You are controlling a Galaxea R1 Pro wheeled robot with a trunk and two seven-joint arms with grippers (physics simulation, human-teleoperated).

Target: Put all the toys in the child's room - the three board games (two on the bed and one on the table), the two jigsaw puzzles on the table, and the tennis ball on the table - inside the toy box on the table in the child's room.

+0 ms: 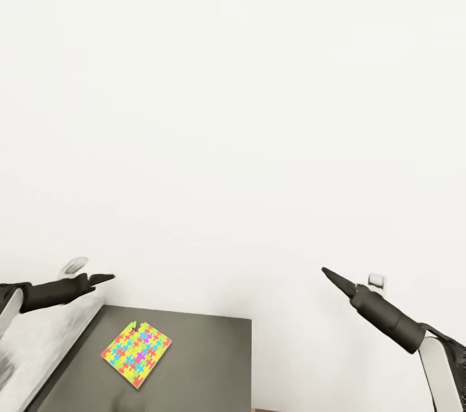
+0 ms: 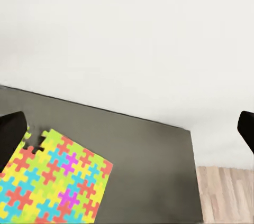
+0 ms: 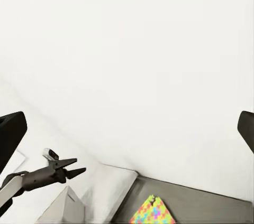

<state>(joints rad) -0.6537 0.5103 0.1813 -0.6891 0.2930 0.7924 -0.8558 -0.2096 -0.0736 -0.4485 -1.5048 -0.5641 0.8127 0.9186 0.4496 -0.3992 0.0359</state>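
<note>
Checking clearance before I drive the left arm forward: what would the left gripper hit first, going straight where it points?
Probably the white wall; the left gripper points above the jigsaw puzzle, though depth is unclear.

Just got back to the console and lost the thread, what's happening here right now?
Nothing is being held. Both arms are raised toward a white wall, left claw and right claw both open and empty. One jigsaw puzzle lies flat on a dark grey surface below the left arm, untouched.
</note>
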